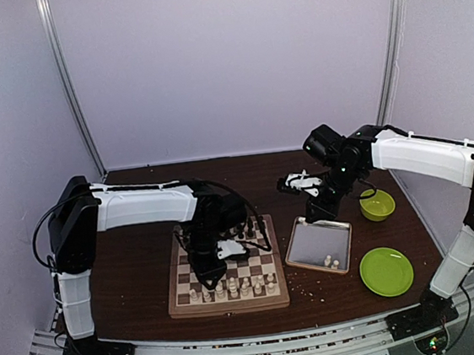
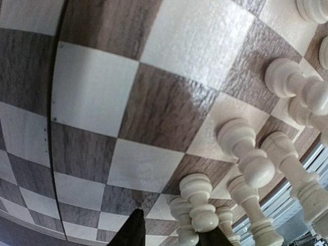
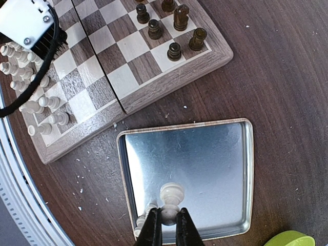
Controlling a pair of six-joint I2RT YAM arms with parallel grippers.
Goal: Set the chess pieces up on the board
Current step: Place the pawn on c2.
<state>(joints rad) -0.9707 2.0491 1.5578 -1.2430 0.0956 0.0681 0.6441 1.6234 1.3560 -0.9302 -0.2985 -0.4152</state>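
Observation:
The board (image 1: 229, 305) lies in front of the left arm, with cream-white chess pieces (image 1: 232, 288) standing along its near rows. My left gripper (image 1: 208, 269) is low over those rows. In the left wrist view it (image 2: 174, 233) stands open around an upright white piece (image 2: 197, 205); the left finger (image 2: 134, 230) is apart from the piece and the right finger is close beside it. My right gripper (image 3: 169, 225) is shut on a white piece (image 3: 170, 197), held above the metal tray (image 3: 205, 154). More white pieces (image 3: 143, 220) lie in the tray's near corner.
Dark pieces (image 3: 174, 31) stand on the board's far rows. A green bowl (image 1: 377, 204) and a green plate (image 1: 387, 270) sit right of the tray (image 1: 311, 237). Pale crumbs (image 3: 82, 169) dot the table between board and tray.

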